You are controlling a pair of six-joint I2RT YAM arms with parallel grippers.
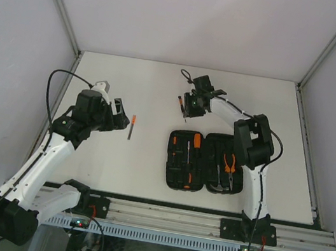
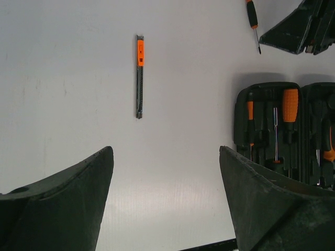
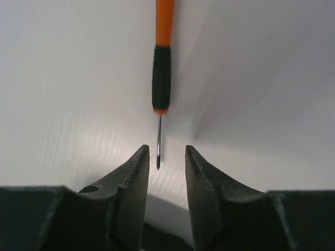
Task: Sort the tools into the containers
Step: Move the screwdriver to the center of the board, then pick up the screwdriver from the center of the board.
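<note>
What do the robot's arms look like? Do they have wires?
Both the left arm and the right arm have smooth white tube-shaped links joined by chunky black joints. A thin black cable loops beside each one. Each ends in two dark, wedge-shaped jaws that narrow to blunt tips. Tiny coloured lights glow near the bases.

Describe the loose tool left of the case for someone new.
Find the open black tool case at the table's near edge. Left of it, apart from it on the white table, lies a slim flat grey strip with an orange block near its far end. The screwdriver beyond the case has a round handle and needle shaft; this doesn't.
</note>
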